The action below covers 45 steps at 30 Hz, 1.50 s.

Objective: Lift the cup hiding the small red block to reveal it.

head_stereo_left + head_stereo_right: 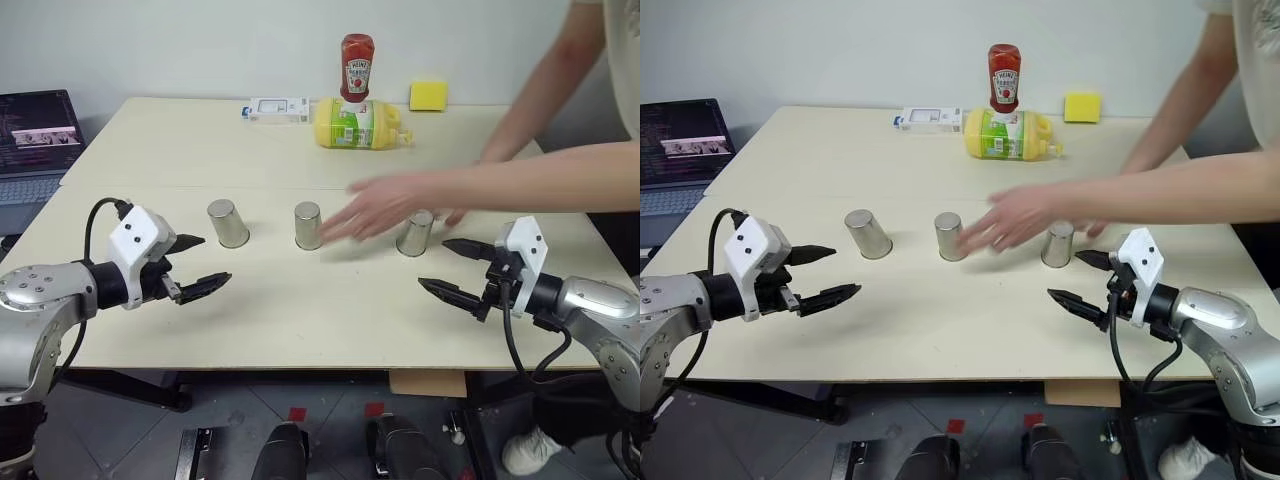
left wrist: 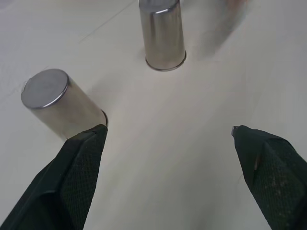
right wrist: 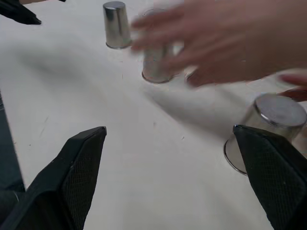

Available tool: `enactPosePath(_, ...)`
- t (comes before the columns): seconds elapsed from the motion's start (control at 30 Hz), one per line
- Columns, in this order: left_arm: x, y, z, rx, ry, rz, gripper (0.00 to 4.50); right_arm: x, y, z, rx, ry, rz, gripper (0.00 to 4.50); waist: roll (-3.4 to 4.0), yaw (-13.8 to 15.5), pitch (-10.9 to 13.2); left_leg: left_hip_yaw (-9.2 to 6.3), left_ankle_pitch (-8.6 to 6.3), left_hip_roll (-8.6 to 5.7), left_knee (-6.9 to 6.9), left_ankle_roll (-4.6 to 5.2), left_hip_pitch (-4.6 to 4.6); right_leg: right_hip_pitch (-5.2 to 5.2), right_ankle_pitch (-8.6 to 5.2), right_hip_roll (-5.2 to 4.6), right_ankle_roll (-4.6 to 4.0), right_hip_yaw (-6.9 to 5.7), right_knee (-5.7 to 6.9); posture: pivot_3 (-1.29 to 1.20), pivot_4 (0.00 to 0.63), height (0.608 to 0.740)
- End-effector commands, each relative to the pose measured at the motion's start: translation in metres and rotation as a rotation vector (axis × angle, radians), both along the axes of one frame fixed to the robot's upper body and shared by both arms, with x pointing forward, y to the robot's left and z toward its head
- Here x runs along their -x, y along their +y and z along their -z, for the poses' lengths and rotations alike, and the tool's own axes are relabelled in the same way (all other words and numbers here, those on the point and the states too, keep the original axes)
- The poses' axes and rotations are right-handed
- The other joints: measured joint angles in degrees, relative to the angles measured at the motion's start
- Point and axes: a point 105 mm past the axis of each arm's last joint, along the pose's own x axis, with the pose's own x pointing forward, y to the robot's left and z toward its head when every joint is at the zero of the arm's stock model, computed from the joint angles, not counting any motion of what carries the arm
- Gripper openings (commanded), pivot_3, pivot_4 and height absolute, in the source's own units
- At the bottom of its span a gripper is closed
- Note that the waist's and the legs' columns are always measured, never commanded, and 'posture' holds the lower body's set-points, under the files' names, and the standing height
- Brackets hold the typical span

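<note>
Nothing of the task is done yet: all three steel cups stand upside down on the counter (image 1: pixel 250 330), and no cup is lifted. The left end effector (image 1: pixel 195 265) and right end effector (image 1: pixel 455 268) are both spread wide, holding nothing. Ahead of them stand the left cup (image 1: pixel 228 222), the middle cup (image 1: pixel 308 225) and the right cup (image 1: pixel 415 232), under a person's hand (image 1: pixel 385 205). The small red block is hidden; which cup covers it cannot be told.
</note>
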Motion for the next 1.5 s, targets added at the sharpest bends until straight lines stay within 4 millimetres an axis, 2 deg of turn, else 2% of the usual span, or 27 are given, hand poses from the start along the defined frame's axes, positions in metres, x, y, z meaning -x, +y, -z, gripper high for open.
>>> enactPosePath(0.03, 0.008, -0.019, -0.014, 0.04, 0.013, 0.114, 4.44, -0.011, -0.001, -0.008, -0.031, -0.023, 0.075, 4.5, 0.0, 0.0, 0.0, 0.0, 0.0, 0.0, 0.0, 0.0, 0.0, 0.0, 0.0, 0.0, 0.0, 0.0, 0.0, 0.0, 0.15, 0.74)
enactPosePath(0.17, 0.009, -0.033, -0.015, 0.004, 0.013, 0.185, 4.44, -0.028, 0.002, -0.003, -0.017, -0.043, 0.167, 4.5, 0.0, -0.04, 0.0, -0.01, 0.0, 0.01, -0.01, 0.0, 0.0, -0.01, 0.0, 0.03, 0.0, -0.02, 0.0, 0.0, 0.15, 0.74)
enactPosePath(0.3, 0.016, -0.052, -0.017, 0.006, 0.025, 0.292, 4.44, -0.055, 0.001, 0.004, -0.03, 0.009, 0.27, 4.5, 0.01, -0.13, 0.0, 0.02, 0.0, 0.0, 0.0, 0.0, 0.01, -0.01, 0.0, 0.05, 0.0, 0.03, 0.01, 0.0, 0.15, 0.74)
enactPosePath(0.37, 0.016, -0.057, -0.018, 0.003, 0.016, 0.312, 4.44, -0.063, 0.004, 0.006, -0.029, 0.026, 0.283, 4.5, 0.01, -0.12, 0.0, 0.05, 0.0, 0.0, 0.0, 0.0, 0.0, -0.03, 0.01, 0.05, 0.0, 0.06, 0.01, 0.0, 0.15, 0.74)
enactPosePath(0.47, 0.015, -0.06, -0.019, -0.008, 0.009, 0.327, 4.44, -0.083, -0.005, 0.011, -0.012, 0.048, 0.386, 4.5, 0.01, -0.11, 0.0, 0.04, 0.0, 0.0, -0.02, 0.0, -0.02, -0.05, 0.0, 0.07, -0.01, 0.05, 0.02, 0.0, 0.15, 0.74)
enactPosePath(0.6, 0.015, -0.059, -0.017, -0.017, 0.01, 0.327, 4.44, -0.093, -0.007, 0.01, -0.03, 0.063, 0.414, 4.5, 0.01, -0.1, 0.0, 0.04, 0.0, 0.0, -0.04, 0.0, -0.11, -0.13, 0.0, 0.07, -0.02, 0.04, 0.01, 0.0, 0.15, 0.74)
enactPosePath(0.87, 0.012, -0.06, -0.016, -0.017, 0.001, 0.323, 4.44, -0.105, 0.008, 0.007, -0.078, 0.077, 0.371, 4.5, 0.02, -0.19, 0.01, 0.04, 0.0, 0.01, -0.02, 0.0, -0.24, -0.29, 0.01, 0.07, -0.02, 0.05, 0.04, 0.0, 0.15, 0.74)
enactPosePath(1.07, 0.011, -0.061, -0.015, -0.015, -0.002, 0.326, 4.44, -0.118, 0.008, 0.014, -0.049, 0.072, 0.406, 4.5, 0.02, -0.18, 0.01, 0.03, 0.0, 0.01, -0.02, 0.0, -0.26, -0.29, 0.01, 0.09, -0.02, 0.04, 0.05, 0.0, 0.15, 0.74)
enactPosePath(1.2, 0.009, -0.061, -0.015, -0.011, -0.005, 0.325, 4.5, -0.123, 0.009, 0.012, -0.073, 0.06, 0.418, 3.8, 0.02, -0.19, 0.01, 0.03, 0.0, 0.01, -0.02, 0.0, -0.27, -0.32, 0.02, 0.09, -0.03, 0.04, 0.05, 0.0, 0.15, 0.74)
enactPosePath(1.23, 0.009, -0.062, -0.016, -0.008, -0.007, 0.326, 4.5, -0.123, 0.011, 0.011, -0.079, 0.059, 0.411, 3.43, 0.02, -0.2, 0.01, 0.04, 0.0, 0.01, -0.02, 0.0, -0.27, -0.32, 0.02, 0.09, -0.03, 0.05, 0.06, 0.0, 0.15, 0.74)
enactPosePath(1.33, 0.01, -0.067, -0.019, 0.042, -0.006, 0.341, 4.5, -0.122, 0.016, 0.003, -0.109, 0.036, 0.39, 2.75, 0.02, -0.2, 0.01, 0.03, 0.0, 0.01, -0.02, 0.0, -0.28, -0.32, 0.02, 0.09, -0.03, 0.04, 0.06, 0.0, 0.15, 0.74)
enactPosePath(1.37, 0.01, -0.068, -0.021, 0.059, -0.009, 0.344, 4.5, -0.121, 0.018, -0.001, -0.119, 0.025, 0.382, 2.61, 0.02, -0.2, 0.01, 0.03, 0.0, 0.01, -0.02, 0.0, -0.28, -0.32, 0.02, 0.09, -0.03, 0.04, 0.06, 0.0, 0.15, 0.74)
enactPosePath(1.5, 0.008, -0.071, -0.024, 0.071, -0.019, 0.347, 4.5, -0.116, 0.018, -0.021, -0.146, -0.028, 0.372, 2.61, 0.02, -0.18, 0.01, 0.02, 0.0, 0.01, -0.02, 0.0, -0.36, -0.4, 0.02, 0.09, -0.03, 0.04, 0.07, 0.0, 0.15, 0.74)
